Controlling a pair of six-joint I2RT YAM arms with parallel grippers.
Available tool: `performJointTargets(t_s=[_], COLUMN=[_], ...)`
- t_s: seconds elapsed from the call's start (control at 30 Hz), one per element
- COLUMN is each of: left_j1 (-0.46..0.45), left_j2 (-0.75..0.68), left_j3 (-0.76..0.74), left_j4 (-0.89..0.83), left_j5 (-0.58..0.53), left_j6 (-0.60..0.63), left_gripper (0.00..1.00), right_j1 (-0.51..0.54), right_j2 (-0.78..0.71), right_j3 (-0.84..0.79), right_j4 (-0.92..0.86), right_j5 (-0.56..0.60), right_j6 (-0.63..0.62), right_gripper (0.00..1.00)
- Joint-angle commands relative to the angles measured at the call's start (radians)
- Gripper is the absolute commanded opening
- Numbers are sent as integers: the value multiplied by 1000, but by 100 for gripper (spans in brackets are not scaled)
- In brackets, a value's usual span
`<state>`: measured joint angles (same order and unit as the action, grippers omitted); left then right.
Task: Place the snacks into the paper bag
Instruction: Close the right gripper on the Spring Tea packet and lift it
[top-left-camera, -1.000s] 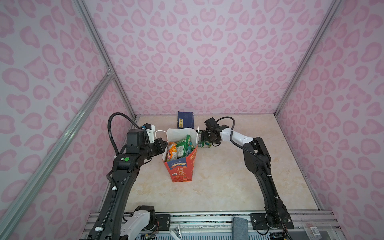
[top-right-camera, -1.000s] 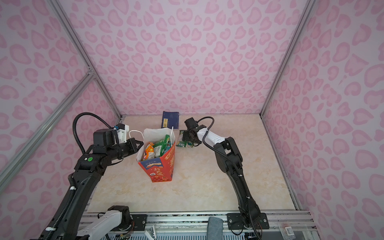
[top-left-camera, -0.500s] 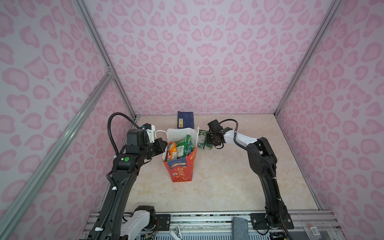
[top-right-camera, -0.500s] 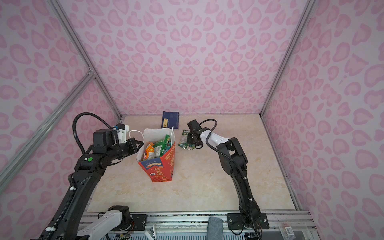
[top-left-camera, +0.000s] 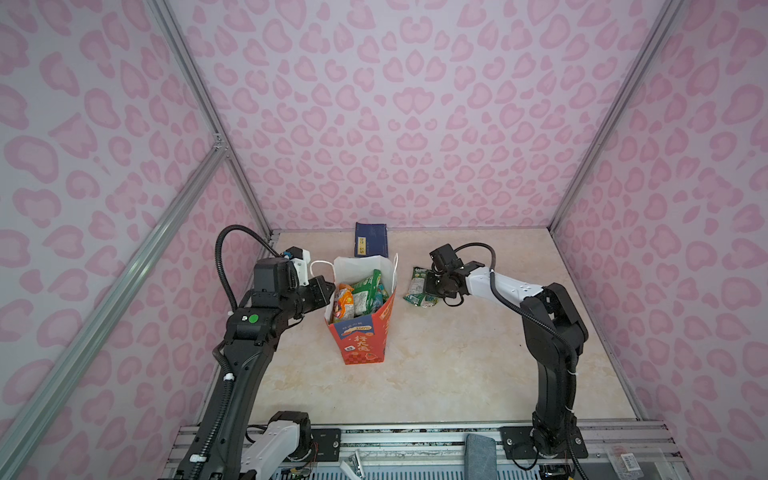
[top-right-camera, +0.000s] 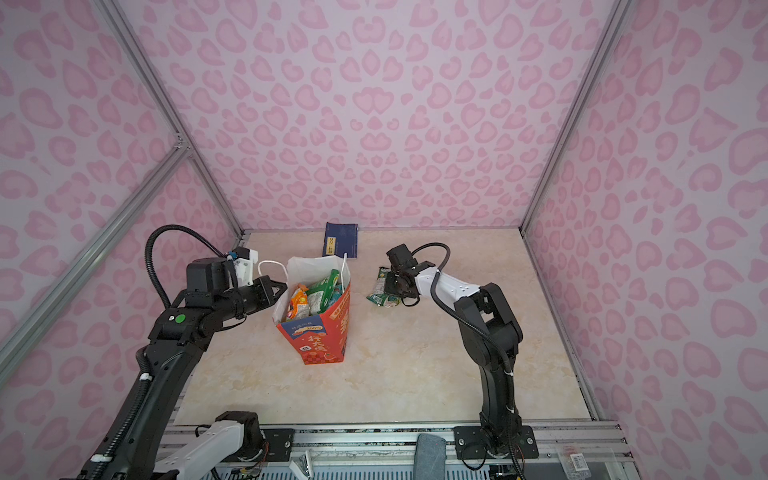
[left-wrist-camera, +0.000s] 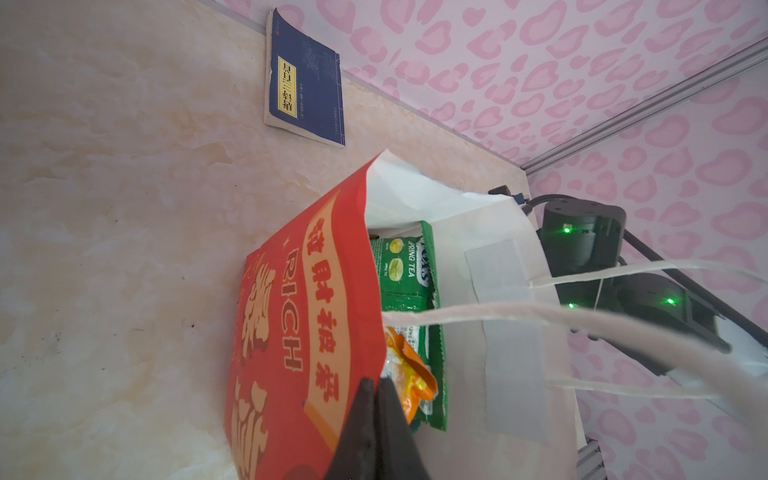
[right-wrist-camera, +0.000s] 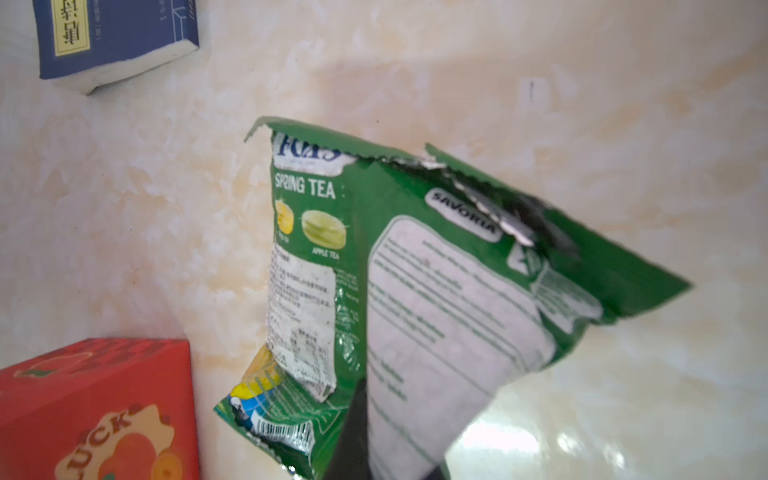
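Looking at a red paper bag (top-left-camera: 362, 336) standing upright near the middle of the table (top-left-camera: 436, 374), mouth open, already stuffed with snacks (top-left-camera: 359, 293): green, orange, a bit of teal. Got the left gripper (top-left-camera: 329, 288) clamped shut on the bag's rim on that arm's side, right next to an orange packet (left-wrist-camera: 409, 376), going by the left wrist view. Just off the bag's other side: right gripper (top-left-camera: 435, 286) pinched closed on the bottom end of one more green packet (top-left-camera: 417, 286), "FOX'S SPRING TEA" printed on it. Can't tell from above whether fully lifted or partly resting on the table. Also spotting a dark-blue booklet (top-left-camera: 370, 240) lying flat by the back wall (top-left-camera: 374, 124), behind the bag and apart from it.
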<state>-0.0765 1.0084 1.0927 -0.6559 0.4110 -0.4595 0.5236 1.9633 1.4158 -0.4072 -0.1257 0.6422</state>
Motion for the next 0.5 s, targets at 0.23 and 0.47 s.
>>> performJointTargets(t_s=[0.23,0.47], left_j1=[0,1], left_j2=[-2,-1], left_j3=[-1,-1], left_j4=[45,45], left_j5=[3,5], left_j6=[7,7], left_gripper=[9,9], right_j1=[0,6], right_j2=[-265,-439], right_j3=[-234,-345], right_j4=[102,101], right_j5=[26,39], right_j6=[-1,10], right_gripper=[0,0])
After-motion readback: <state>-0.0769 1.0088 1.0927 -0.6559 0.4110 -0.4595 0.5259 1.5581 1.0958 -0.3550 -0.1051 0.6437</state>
